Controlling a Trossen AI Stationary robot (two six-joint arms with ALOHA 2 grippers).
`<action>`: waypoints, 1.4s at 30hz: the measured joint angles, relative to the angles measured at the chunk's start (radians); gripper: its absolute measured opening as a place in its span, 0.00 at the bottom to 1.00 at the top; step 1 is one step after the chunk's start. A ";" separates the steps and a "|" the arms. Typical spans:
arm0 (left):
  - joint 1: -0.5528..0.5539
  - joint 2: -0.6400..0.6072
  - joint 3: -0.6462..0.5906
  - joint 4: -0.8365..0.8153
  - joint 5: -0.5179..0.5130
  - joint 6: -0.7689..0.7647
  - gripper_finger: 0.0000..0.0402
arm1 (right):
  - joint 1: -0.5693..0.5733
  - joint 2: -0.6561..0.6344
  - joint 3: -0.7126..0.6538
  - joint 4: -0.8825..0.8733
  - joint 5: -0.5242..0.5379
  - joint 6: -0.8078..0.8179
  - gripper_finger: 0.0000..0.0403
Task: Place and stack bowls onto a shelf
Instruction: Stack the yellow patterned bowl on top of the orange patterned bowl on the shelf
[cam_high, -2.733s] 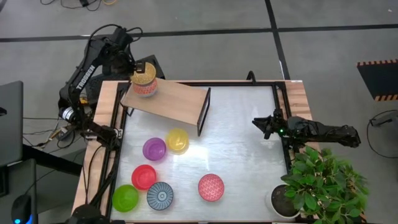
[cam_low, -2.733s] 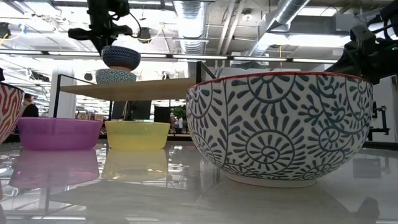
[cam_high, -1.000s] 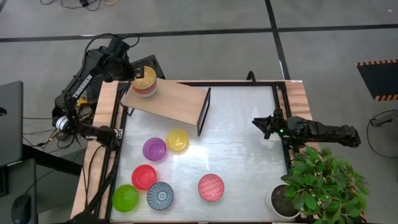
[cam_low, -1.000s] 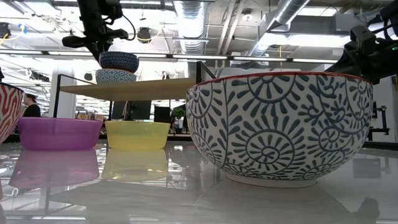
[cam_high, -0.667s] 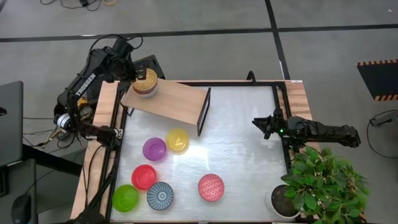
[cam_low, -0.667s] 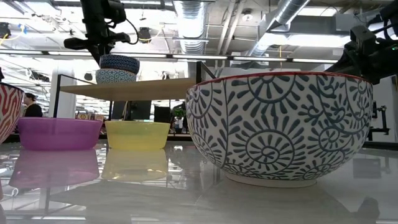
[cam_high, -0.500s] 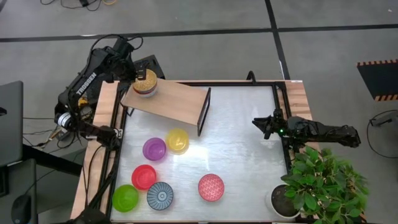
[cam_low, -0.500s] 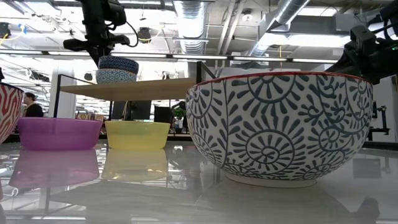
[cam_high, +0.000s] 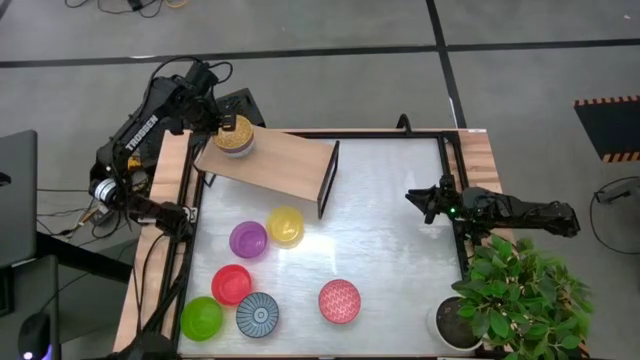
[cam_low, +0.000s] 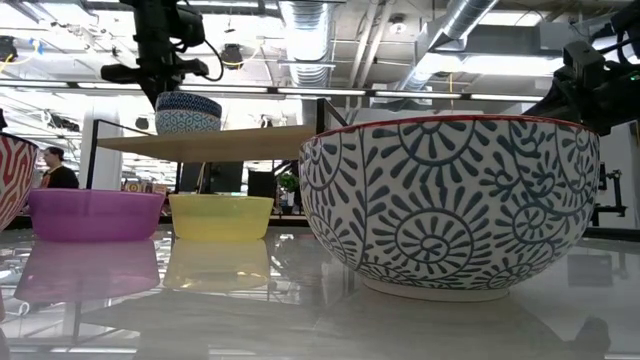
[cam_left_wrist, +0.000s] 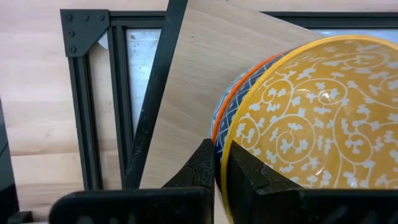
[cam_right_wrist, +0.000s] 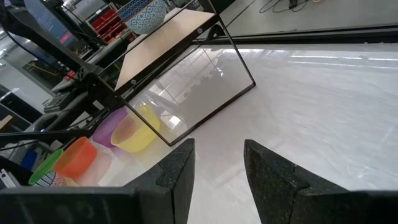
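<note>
I have the left gripper (cam_left_wrist: 217, 177) pinched shut on the rim of the gold-orange bowl (cam_left_wrist: 314, 118), which sits nested in the orange-rimmed, blue-and-white bowl (cam_left_wrist: 219, 118) on the shelf (cam_high: 275, 162) — the stacking step looks nearly done. Next, I judge, these fingers must part and lift clear. The right gripper (cam_right_wrist: 214, 163) waits open, well away over the bench (cam_high: 390, 230).

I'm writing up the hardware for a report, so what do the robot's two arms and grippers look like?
Both arms are dark, jointed and slim. The left arm carries white lettering along one link and loose cables near its base. The right arm shows a small green light. The left gripper and right gripper each have two flat, matte black fingers.
</note>
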 joint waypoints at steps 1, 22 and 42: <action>0.000 0.001 0.000 0.000 0.000 0.000 0.00 | 0.000 0.000 0.000 0.000 0.000 0.000 0.41; -0.017 0.001 0.000 -0.007 -0.021 0.026 0.36 | 0.000 0.000 0.000 0.000 0.000 0.000 0.41; -0.016 -0.073 0.106 -0.132 0.046 0.088 0.46 | 0.000 0.000 0.000 0.000 0.000 0.001 0.41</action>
